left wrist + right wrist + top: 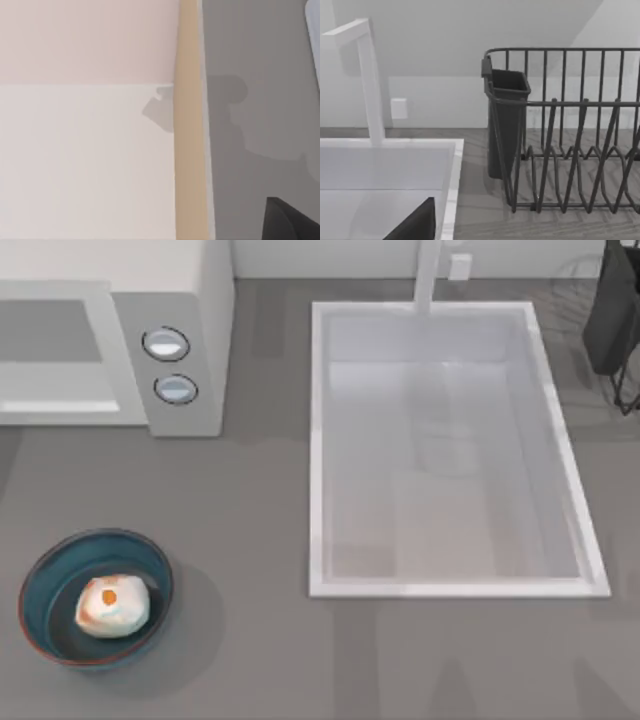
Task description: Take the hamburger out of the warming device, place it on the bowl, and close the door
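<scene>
Top view: the hamburger point(112, 606) sits inside the bowl point(45, 585), resting on its dark floor, toward the counter's point(260, 540) front-left corner; bowl upright and standing clear of everything else; the warming device point(200, 300) occupies the back-left corner, its two dials point(166, 343) facing front, its cavity open to view, the door point(55, 358) apparently swung open; the sink basin point(320, 440) takes up the middle and right of the counter, with a faucet point(428, 275) at its back edge; a dark dish rack point(615, 310) stands at the back-right corner

Right wrist view: the faucet point(367, 80), the basin rim point(452, 180) and the rack point(570, 135) with its dark cutlery cup point(505, 125)

Left wrist view: a pale flat surface, a tan edge strip point(189, 125) and grey counter point(250, 100) beside it

Finger state of the left and right grippers: cannot tell
</scene>
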Tool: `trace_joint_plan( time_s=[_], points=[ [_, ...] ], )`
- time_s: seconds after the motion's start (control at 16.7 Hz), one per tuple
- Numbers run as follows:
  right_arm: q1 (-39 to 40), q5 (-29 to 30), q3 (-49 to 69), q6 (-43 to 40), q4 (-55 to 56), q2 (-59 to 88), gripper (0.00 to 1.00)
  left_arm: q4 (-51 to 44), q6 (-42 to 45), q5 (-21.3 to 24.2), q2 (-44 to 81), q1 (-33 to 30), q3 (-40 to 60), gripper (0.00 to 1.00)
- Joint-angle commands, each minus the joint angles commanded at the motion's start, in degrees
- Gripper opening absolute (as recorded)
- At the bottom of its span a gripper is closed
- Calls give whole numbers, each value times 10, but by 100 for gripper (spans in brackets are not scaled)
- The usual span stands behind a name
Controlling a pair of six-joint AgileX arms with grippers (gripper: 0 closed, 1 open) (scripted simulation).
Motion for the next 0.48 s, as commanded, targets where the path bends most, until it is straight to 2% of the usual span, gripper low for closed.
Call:
trace_joint_plan(
  time_s=[0.3,0.48],
  points=[
    [0,0,0,0,0,0,100,3,0,-2,-1,-3,-3,0],
    [0,0,0,0,0,0,100,44,0,-1,13,-2,-35,0]
  ],
)
